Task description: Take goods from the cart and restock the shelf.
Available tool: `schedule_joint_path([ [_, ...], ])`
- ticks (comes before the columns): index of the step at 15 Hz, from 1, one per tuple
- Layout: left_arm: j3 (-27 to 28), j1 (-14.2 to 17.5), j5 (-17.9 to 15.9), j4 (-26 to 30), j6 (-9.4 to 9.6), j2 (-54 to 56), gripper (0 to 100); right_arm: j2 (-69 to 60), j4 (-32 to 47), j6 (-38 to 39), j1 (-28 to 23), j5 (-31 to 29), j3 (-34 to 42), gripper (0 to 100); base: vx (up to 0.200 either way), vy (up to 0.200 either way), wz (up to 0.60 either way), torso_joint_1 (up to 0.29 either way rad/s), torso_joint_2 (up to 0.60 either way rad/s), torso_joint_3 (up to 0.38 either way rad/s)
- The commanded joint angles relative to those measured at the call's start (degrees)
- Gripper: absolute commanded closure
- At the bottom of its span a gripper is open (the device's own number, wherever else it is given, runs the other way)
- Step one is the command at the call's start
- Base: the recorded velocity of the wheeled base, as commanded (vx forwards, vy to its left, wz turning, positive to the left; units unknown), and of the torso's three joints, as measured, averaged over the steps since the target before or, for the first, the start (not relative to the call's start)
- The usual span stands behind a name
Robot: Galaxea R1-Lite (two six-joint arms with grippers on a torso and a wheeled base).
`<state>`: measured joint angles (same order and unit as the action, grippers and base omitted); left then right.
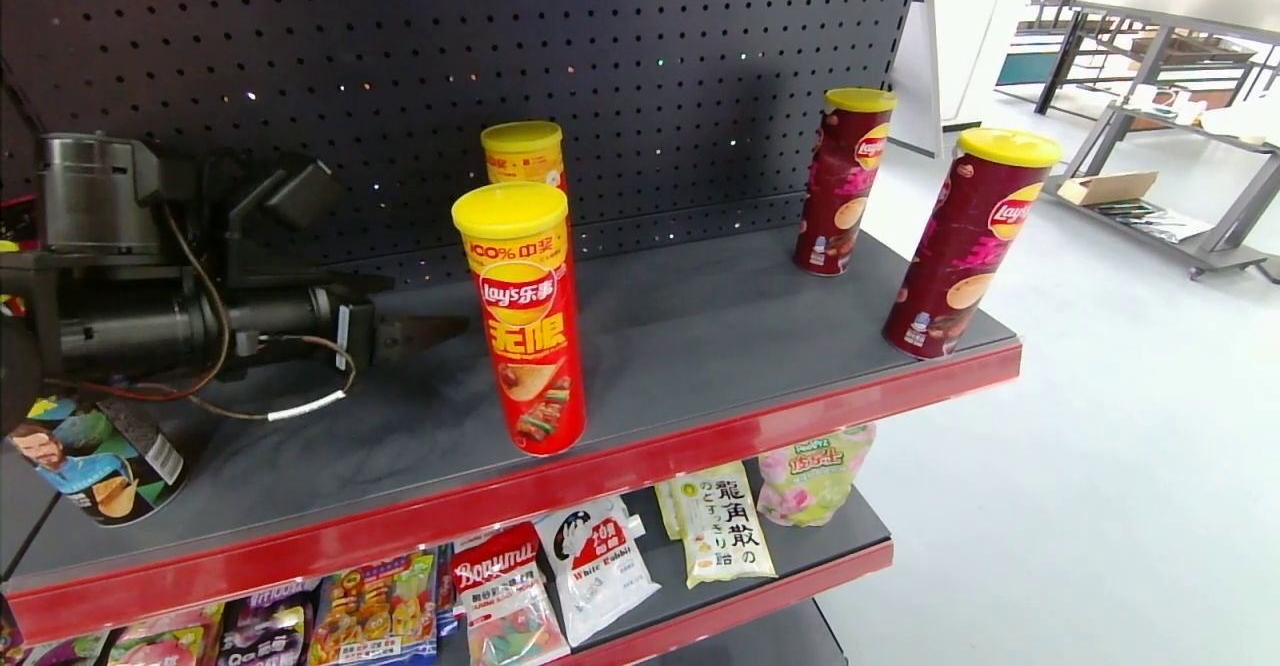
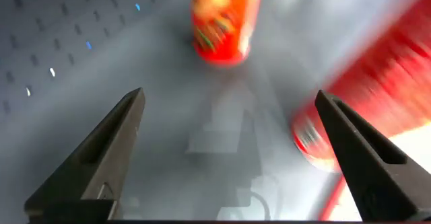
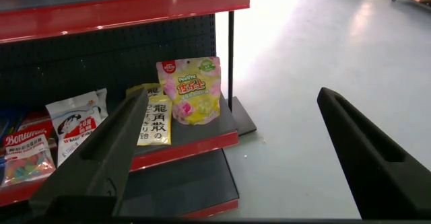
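Observation:
Two red chip cans with yellow lids stand on the grey upper shelf [image 1: 700, 346]: one near the front edge [image 1: 525, 321], one behind it by the pegboard [image 1: 523, 154]. Two maroon cans [image 1: 845, 181] [image 1: 965, 246] stand at the shelf's right end. My left gripper [image 1: 430, 331] hovers low over the shelf, left of the red cans. In the left wrist view it [image 2: 230, 95] is open and empty, with one red can [image 2: 222, 22] ahead and the other [image 2: 357, 123] off to the side. My right gripper [image 3: 232, 95] is open and empty, in front of the lower shelf.
A dark can with a cartoon figure [image 1: 100, 461] stands at the shelf's left front under my left arm. Snack bags [image 1: 715, 526] [image 3: 192, 89] line the lower shelf [image 3: 182, 150]. Black pegboard [image 1: 650, 66] backs the shelf. Open floor and metal racks [image 1: 1180, 126] lie to the right.

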<state>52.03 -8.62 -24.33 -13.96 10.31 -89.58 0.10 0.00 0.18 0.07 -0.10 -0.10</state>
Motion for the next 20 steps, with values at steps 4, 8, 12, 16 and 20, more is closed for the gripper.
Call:
schedule_joint_path([
  [4, -16.8, 0.2, 2.2, 1.2, 0.15, 25.2, 0, 0.0, 0.0, 0.0, 0.0, 0.0, 0.0, 0, 0.000, 0.000, 0.00, 0.000, 0.00, 0.000],
  [8, -27.2, 3.9, 6.6, 3.8, -3.19, 50.0, 0, 0.0, 0.0, 0.0, 0.0, 0.0, 0.0, 0, 0.000, 0.000, 0.00, 0.000, 0.00, 0.000],
  [12, -27.8, 4.3, 10.0, 11.1, -8.03, 59.4, 0, 0.1, 0.0, 0.0, 0.0, 0.0, 0.0, 0, 0.000, 0.000, 0.00, 0.000, 0.00, 0.000],
  [16, -29.6, 4.4, 10.4, 14.7, -8.29, 66.4, 0, 0.0, 0.0, 0.0, 0.0, 0.0, 0.0, 0, 0.000, 0.000, 0.00, 0.000, 0.00, 0.000],
  [20, -29.6, 4.4, 13.5, 14.9, -6.27, 71.4, 0, 0.0, 0.0, 0.0, 0.0, 0.0, 0.0, 0, 0.000, 0.000, 0.00, 0.000, 0.00, 0.000],
])
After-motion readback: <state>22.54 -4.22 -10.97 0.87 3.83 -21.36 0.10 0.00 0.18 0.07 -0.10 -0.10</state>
